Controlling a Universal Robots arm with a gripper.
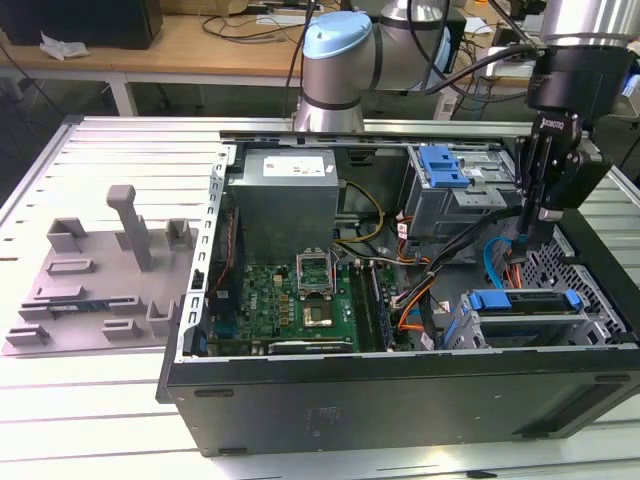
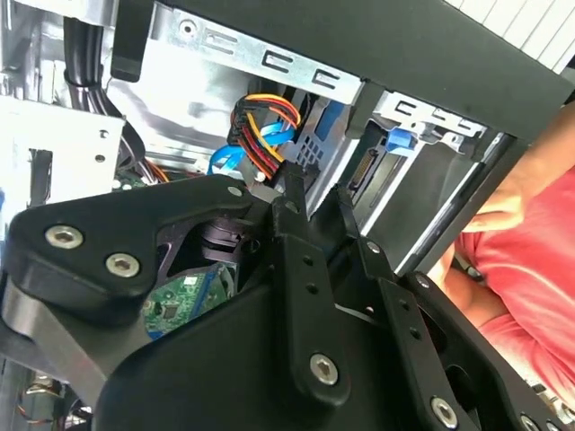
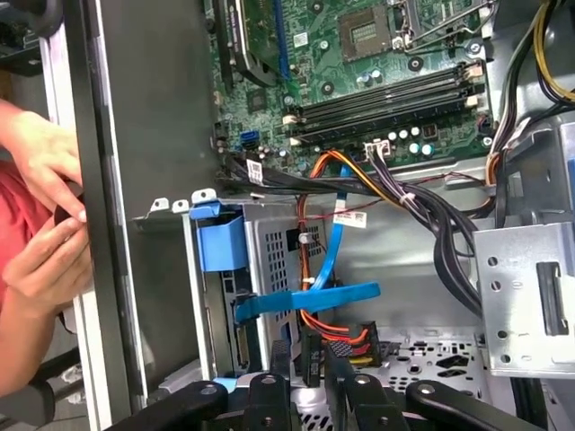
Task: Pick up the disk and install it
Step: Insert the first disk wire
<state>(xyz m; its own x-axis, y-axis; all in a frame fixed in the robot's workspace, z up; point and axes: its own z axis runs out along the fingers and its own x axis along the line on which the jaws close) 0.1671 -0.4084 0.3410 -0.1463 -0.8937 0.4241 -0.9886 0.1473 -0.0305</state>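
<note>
A slatted metal bench is carrying an open computer case. Inside the case, at the exterior view's right and close to the black wall nearest the camera, the disk is lying flat in a drive bay, framed by its blue carrier. The gripper is hanging above the disk, apart from it, beside blue and orange cables. In the second wrist view the gripper is showing its fingers slightly parted, clasping a cable plug.
</note>
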